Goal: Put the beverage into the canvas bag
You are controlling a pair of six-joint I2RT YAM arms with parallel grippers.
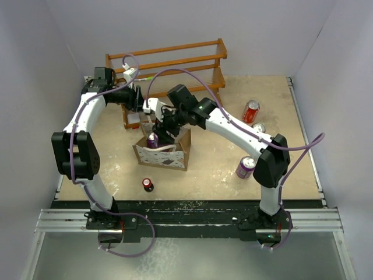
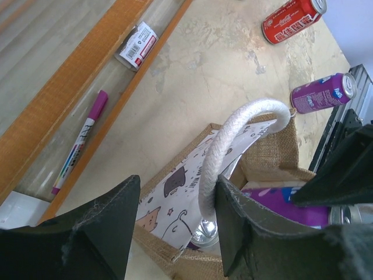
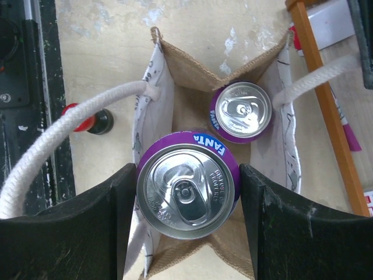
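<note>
The canvas bag [image 1: 165, 154] stands open mid-table, white with printed cats and tan inside [image 3: 192, 70]. My right gripper [image 3: 186, 192] is shut on an upright purple Fanta can [image 3: 185, 186] and holds it in the bag's mouth, seen from above [image 1: 152, 140]. A second purple can [image 3: 240, 112] stands inside the bag. My left gripper [image 2: 178, 198] is open at the bag's far side [image 1: 139, 104]. A white rope handle [image 2: 233, 134] passes between its fingers and rests against the right finger [image 2: 245, 227]. The other handle [image 3: 76, 114] arches off to the near side.
A wooden rack [image 1: 175, 58] stands behind the bag, with a purple marker [image 2: 78, 143] on it. A red can [image 1: 251, 111], a silver-topped can [image 1: 258, 127] and a purple can [image 1: 245, 167] are to the right. A small red bottle [image 1: 147, 184] lies in front.
</note>
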